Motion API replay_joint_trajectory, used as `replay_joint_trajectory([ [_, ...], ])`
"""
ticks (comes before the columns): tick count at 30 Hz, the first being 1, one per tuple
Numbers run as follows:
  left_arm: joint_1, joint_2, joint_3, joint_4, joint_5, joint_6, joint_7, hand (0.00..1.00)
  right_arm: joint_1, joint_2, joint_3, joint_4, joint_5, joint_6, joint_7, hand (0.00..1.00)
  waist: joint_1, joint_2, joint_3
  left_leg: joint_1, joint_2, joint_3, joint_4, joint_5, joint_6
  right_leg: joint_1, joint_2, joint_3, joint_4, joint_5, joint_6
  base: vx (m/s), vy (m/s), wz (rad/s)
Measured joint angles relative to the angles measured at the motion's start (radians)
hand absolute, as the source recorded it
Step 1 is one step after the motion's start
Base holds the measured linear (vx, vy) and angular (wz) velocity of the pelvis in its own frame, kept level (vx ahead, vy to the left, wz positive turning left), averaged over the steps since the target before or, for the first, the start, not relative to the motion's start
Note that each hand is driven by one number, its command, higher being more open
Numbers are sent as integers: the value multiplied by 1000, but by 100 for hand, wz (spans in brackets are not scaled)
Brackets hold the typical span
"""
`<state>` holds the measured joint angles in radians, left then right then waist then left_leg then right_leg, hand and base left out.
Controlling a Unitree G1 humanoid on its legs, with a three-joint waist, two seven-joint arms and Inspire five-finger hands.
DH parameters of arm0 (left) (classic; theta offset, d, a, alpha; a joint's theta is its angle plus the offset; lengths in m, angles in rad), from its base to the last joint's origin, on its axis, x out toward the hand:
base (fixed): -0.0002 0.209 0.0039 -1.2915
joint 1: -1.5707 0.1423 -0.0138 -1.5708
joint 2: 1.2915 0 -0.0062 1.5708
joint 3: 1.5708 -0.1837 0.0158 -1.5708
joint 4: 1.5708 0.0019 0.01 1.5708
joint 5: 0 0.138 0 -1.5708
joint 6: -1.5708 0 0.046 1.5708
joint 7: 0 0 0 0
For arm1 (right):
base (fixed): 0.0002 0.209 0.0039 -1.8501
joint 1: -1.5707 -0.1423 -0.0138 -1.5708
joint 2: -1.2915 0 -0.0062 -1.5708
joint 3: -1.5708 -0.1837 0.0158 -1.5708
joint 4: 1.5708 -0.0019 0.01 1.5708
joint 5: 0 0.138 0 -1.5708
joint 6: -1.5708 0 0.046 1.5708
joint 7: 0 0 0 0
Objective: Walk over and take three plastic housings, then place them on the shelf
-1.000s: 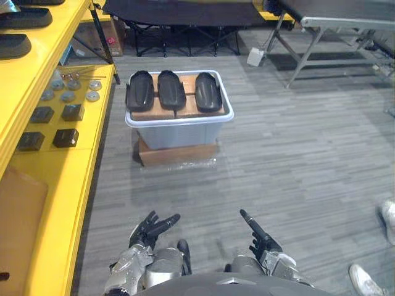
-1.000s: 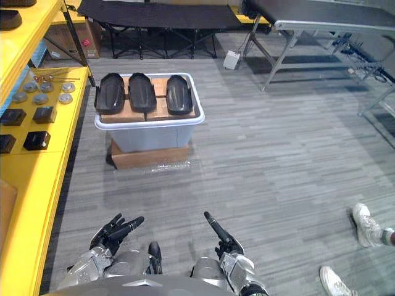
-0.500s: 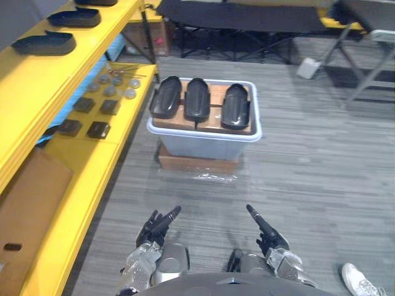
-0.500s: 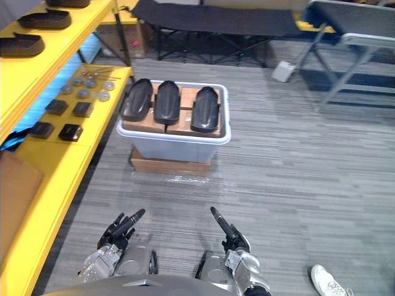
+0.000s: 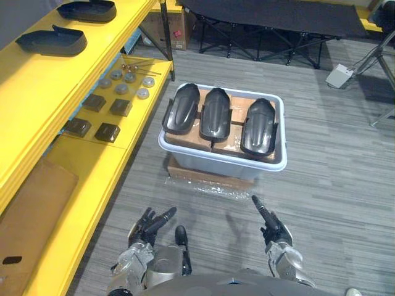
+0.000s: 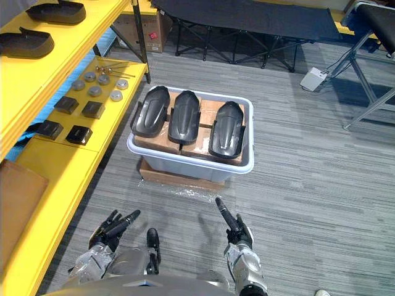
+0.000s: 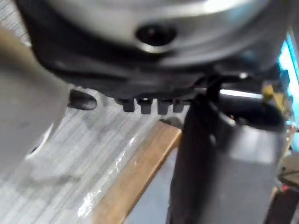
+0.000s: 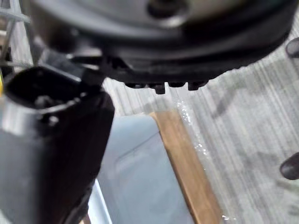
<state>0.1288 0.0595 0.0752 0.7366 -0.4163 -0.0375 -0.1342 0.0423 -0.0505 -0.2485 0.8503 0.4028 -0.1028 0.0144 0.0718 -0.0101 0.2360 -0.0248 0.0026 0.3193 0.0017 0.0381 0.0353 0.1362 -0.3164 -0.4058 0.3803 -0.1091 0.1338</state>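
Plastic housings (image 5: 216, 114), three in number and all black, lay side by side in the middle of the frame: a left one (image 5: 181, 110), a middle one and a right one (image 5: 258, 126). They rested on brown cardboard boxes (image 5: 233, 132) that filled a pale grey tub (image 5: 210, 165). The tub stood on a flat brown base (image 5: 203, 179) with clear film at its front edge, on the grey floor (image 5: 339, 185). The left and middle housings lay close together, and the right one was set a little apart from them.

At the bottom of the frame, well apart from the tub, both hands were raised over the floor. The left hand (image 5: 148, 227), at lower left of centre, had its fingers stretched out and slightly spread, and held nothing. The right hand (image 5: 273, 231), at lower right of centre, had its fingers straight and close together, pointing up the frame towards the tub, and was likewise empty.

A yellow shelf (image 5: 24, 98) ran along the left side of the frame. On its upper level, at upper left, lay two further black housings (image 5: 52, 40), one behind the other. The lower level carried small black blocks (image 5: 108, 131) and, farther up the frame, a cluster of silver discs (image 5: 126, 83). A brown board (image 5: 31, 203) lay on the same level at lower left. A black cot (image 5: 271, 15) stretched across the top of the frame, with a small white box (image 5: 338, 75) on the floor at upper right.
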Motion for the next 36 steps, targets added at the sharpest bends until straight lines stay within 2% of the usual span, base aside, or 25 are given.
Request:
replay_joint_trajectory([
  [1, -3, 3, -19, 0, 3, 0, 0, 100, 2, 0, 4, 3, 1, -6, -13, 100, -12, 8, 2, 21, 0, -6, -11, -5, 5, -48, -19, 16, 107, 12, -31, 99, 155, 10],
  [2, -2, 15, -37, -1, 7, -2, 2, 100, 3, 7, 13, 4, -2, -18, -25, 100, -21, 8, 3, 37, 0, -16, -18, -12, 7, -74, -24, 28, 165, -25, -50, 126, 109, 22],
  [3, -2, 29, -55, -1, 24, -3, 10, 100, 15, 11, 35, 4, -7, -34, -45, 100, -25, 4, 2, 53, -1, -19, -27, -16, 8, -97, -15, 27, 171, -59, -46, 153, 58, 19],
  [5, -8, 46, -68, -1, 30, -4, 31, 100, 21, 11, 67, 1, -46, -58, -80, 100, -26, -4, -3, 58, 0, -17, -18, -17, 3, -121, 17, 20, 63, -70, -44, 156, 1, 5],
  [6, -12, 55, -69, -3, 30, -3, 44, 100, 21, 12, 77, -6, -69, -76, -103, 100, -27, -12, -4, 54, -5, -16, -3, -15, 7, -124, 39, 20, -53, -44, -40, 150, -53, 2],
  [7, -12, 67, -69, -10, 26, -1, 50, 100, 23, 12, 81, -30, -86, -84, -127, 100, -30, -29, -7, 52, -25, -18, 0, -18, 4, -137, 38, 23, -123, 9, -33, 149, -73, 7],
  [9, -9, 71, -69, -26, 20, 7, 58, 100, 20, 3, 77, -80, -114, -89, -159, 100, -46, -16, -13, 48, -18, -26, -9, -17, -2, -129, 56, 33, -154, 9, -30, 133, -79, 0],
  [13, -5, 77, -69, -33, 17, 26, 53, 100, 50, -8, 49, -275, -138, -105, -173, 100, -50, -17, -13, 50, 8, -15, -18, -17, -15, -103, 105, 48, -231, 39, -35, 106, -92, -18],
  [15, -1, 77, -69, -34, -12, 30, 42, 100, 49, -52, 11, -360, -162, -110, -175, 100, -50, -32, -14, 48, 22, -13, -9, -19, -19, -73, 133, 54, -311, 83, -38, 67, -47, -18],
  [18, 4, 75, -68, -34, -44, 41, 43, 100, 15, -103, -45, -372, -154, -109, -174, 100, -50, -46, -16, 22, 39, -16, 64, -53, -28, -59, 145, 56, -344, 100, -42, 4, -33, -9],
  [21, 37, 52, -68, -36, -134, 42, 23, 100, -28, -181, -99, -371, -133, -89, -153, 100, -50, -32, -18, -3, 58, -23, 137, -94, -37, -56, 147, 56, -348, 98, -44, -53, -13, -8],
  [23, 49, 50, -68, -37, -129, 41, 7, 100, -50, -230, -107, -351, -120, -69, -151, 100, -50, -22, -19, -3, 58, -27, 138, -94, -37, -55, 147, 55, -348, 97, -44, -83, 12, -2],
  [26, 69, 52, -68, -38, -114, 31, -20, 100, -110, -295, -115, -269, -120, -11, -157, 100, -49, -10, -21, -9, 57, -38, 151, -95, -37, -51, 143, 45, -349, 96, -42, -80, 14, 11],
  [28, 67, 56, -70, -46, -45, 18, -54, 100, -180, -351, -114, -196, -123, 46, -172, 100, -50, -1, -13, -52, 53, -64, 175, -94, -30, -69, 139, 22, -348, 99, -32, -91, 28, 30],
  [29, 66, 56, -71, -53, -41, 17, -63, 100, -207, -366, -113, -173, -122, 56, -179, 100, -50, 2, -8, -71, 54, -70, 188, -93, -28, -79, 139, 18, -348, 101, -30, -96, 35, 30],
  [30, 55, 57, -72, -68, -40, 17, -79, 100, -264, -400, -113, -135, -122, 73, -191, 100, -50, 20, 15, -105, 57, -85, 217, -96, -21, -90, 140, 3, -347, 115, -34, -137, 56, 38],
  [31, 37, 58, -75, -77, -40, 17, -84, 100, -317, -437, -112, -102, -125, 80, -209, 100, -47, 23, 54, -143, 58, -106, 250, -100, -15, -101, 143, -11, -345, 124, -35, -118, 50, 41],
  [32, 29, 61, -76, -82, -40, 17, -84, 100, -343, -453, -112, -92, -125, 83, -220, 100, -44, 34, 69, -159, 59, -114, 261, -100, -14, -106, 145, -17, -344, 130, -36, -132, 54, 36],
  [34, 13, 77, -79, -94, -41, 17, -80, 100, -426, -485, -112, -68, -124, 99, -242, 100, -36, 36, 117, -197, 59, -129, 274, -99, -13, -125, 146, -30, -342, 141, -37, -108, 49, 21],
  [36, -9, 100, -80, -116, -45, 16, -74, 100, -509, -536, -103, -47, -124, 110, -277, 100, -7, 33, 171, -240, 57, -141, 276, -87, -4, -162, 145, -39, -331, 148, -40, -111, 54, 20],
])
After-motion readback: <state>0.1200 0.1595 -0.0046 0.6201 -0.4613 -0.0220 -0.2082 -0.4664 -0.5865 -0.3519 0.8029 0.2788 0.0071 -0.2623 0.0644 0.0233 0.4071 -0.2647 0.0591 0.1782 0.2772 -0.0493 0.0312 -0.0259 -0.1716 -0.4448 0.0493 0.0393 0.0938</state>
